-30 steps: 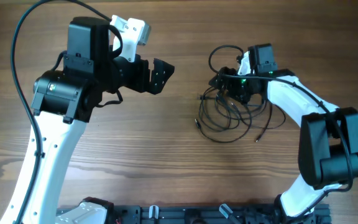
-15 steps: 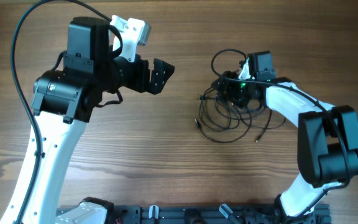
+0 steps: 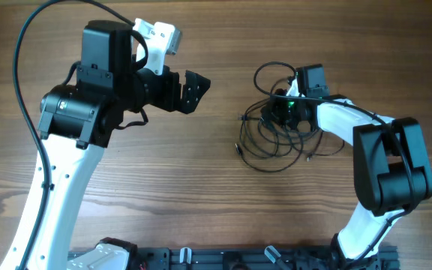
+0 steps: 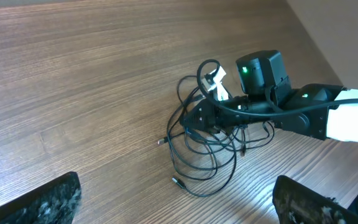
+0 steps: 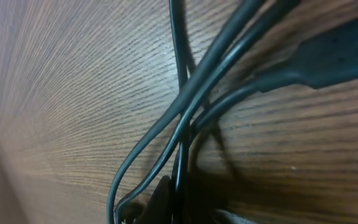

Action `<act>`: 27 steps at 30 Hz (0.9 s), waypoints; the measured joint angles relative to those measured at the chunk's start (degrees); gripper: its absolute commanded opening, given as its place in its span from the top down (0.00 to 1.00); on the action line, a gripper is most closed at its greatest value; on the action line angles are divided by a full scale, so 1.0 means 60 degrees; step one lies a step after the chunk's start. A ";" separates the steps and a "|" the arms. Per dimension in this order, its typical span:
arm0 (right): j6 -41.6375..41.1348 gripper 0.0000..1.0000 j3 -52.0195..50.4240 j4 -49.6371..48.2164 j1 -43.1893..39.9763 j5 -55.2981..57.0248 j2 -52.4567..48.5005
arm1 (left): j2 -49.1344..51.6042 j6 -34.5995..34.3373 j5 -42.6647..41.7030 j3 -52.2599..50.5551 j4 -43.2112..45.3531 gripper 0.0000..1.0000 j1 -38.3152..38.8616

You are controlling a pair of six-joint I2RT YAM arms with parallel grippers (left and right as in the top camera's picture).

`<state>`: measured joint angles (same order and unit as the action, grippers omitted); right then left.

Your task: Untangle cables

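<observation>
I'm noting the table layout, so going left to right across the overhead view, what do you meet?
left arm → left pincer, open → cables → right arm's elbow. The right pincer is left out because it sits within the cables.

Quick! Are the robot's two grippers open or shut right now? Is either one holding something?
Left gripper: open, holding nothing.
Right gripper: shut on the cables.

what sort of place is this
Likely a robotics lab workbench: a wood-grain table, two white-and-black robot arms based at its edge, and a tangle of thin black cables.
</observation>
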<state>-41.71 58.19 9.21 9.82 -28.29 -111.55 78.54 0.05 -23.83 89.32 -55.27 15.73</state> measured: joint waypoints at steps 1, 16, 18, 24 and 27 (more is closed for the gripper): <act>0.0087 0.96 0.0004 0.0025 0.0000 0.0000 0.0000 | 0.0000 0.0000 0.0000 0.0000 0.0000 0.00 0.0000; 0.1209 0.96 0.0076 0.0350 0.0000 0.0182 0.4962 | 0.0000 0.0000 0.0000 0.0000 -0.0004 0.00 0.0000; 0.1239 0.96 0.0124 0.0350 0.0000 0.0189 0.5927 | 0.0000 0.0000 0.0000 0.0000 0.0000 0.00 0.0000; 0.1319 0.96 0.0266 0.0688 0.0000 0.0193 0.8215 | 0.0000 0.0000 0.0000 0.0000 0.0000 0.00 0.0000; 0.1472 0.96 0.0273 0.1111 0.0000 0.0193 0.8641 | 0.0000 0.0000 0.0000 0.0000 -0.0004 0.00 0.0000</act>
<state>-32.88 59.83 15.88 9.82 -27.14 -59.70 78.54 0.05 -23.83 89.32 -55.29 15.73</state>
